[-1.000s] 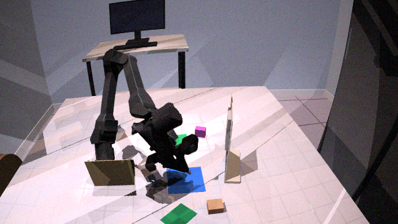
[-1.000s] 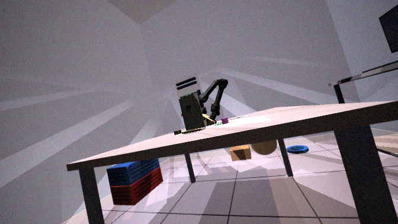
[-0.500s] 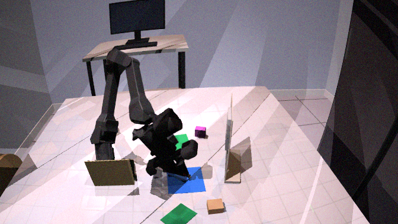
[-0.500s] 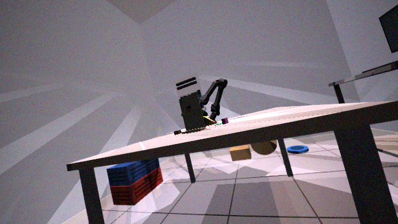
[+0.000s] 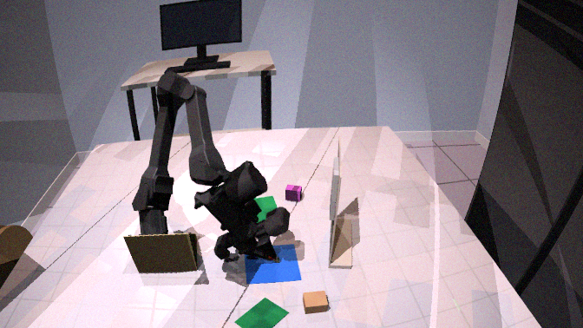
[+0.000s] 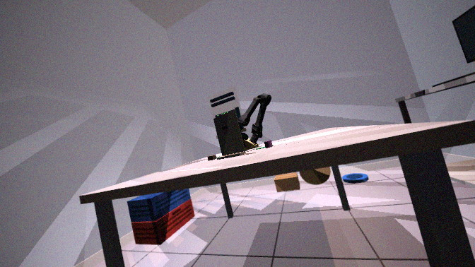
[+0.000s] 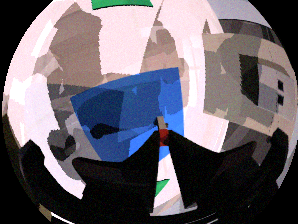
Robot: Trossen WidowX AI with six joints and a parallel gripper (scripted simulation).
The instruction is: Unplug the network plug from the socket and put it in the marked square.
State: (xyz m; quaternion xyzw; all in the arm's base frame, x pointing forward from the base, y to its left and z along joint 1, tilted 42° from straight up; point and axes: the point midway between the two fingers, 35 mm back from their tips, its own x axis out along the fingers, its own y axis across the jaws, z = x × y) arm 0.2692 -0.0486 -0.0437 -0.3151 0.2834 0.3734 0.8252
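Observation:
My gripper (image 5: pixel 272 258) (image 7: pixel 162 133) is shut on the plug, pointing down over the blue square. The plug (image 7: pixel 160 121) is a small grey and red piece between the fingertips; in the top view only a speck of it shows. The blue square (image 5: pixel 286 275) (image 7: pixel 173 87) lies flat on the table. The plug is low over it, near one edge in the wrist view; I cannot tell whether it touches. The upright panel (image 5: pixel 335 191) (image 6: pixel 230 134) (image 7: pixel 217 75) stands to the right, apart from the gripper. Two dark openings (image 7: pixel 280 92) show on its face. The exterior view hides the fingers behind the panel.
An orange block (image 5: pixel 315 302) and a green square (image 5: pixel 262 314) lie in front of the blue square. A magenta block (image 5: pixel 293 193) (image 6: pixel 268 143) and another green piece (image 5: pixel 265 206) are behind it. A tan board (image 5: pixel 162 255) leans near the arm's base.

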